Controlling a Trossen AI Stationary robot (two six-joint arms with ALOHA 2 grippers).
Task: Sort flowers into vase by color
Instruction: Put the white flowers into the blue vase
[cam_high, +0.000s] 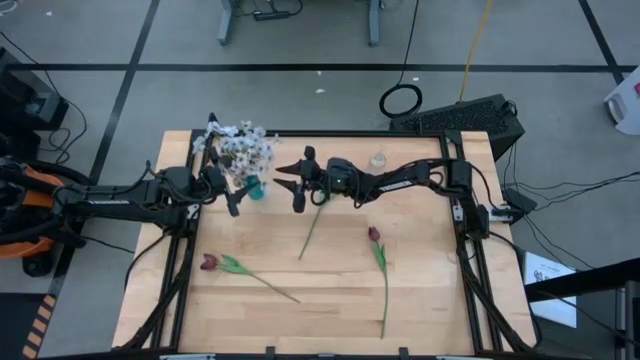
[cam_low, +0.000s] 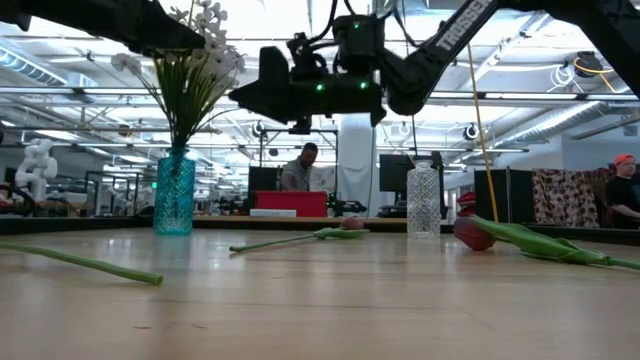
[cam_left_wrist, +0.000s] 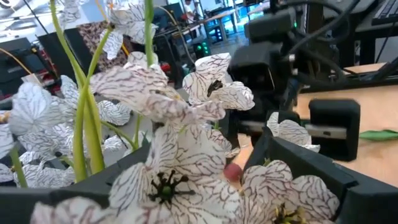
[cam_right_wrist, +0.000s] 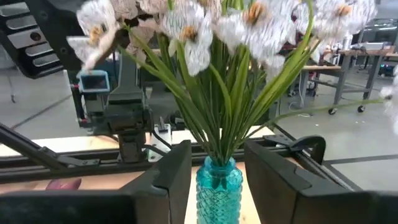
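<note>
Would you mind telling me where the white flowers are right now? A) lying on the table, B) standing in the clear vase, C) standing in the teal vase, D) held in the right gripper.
C: the white flowers stand with their stems in the teal vase, while the clear vase holds none.

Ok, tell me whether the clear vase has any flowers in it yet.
Empty. In the low view the clear vase stands upright with no stems; the white flowers fill the teal vase.

Two black jointed arms (cam_high: 120, 197) (white lettering, green lights) trailing cables
</note>
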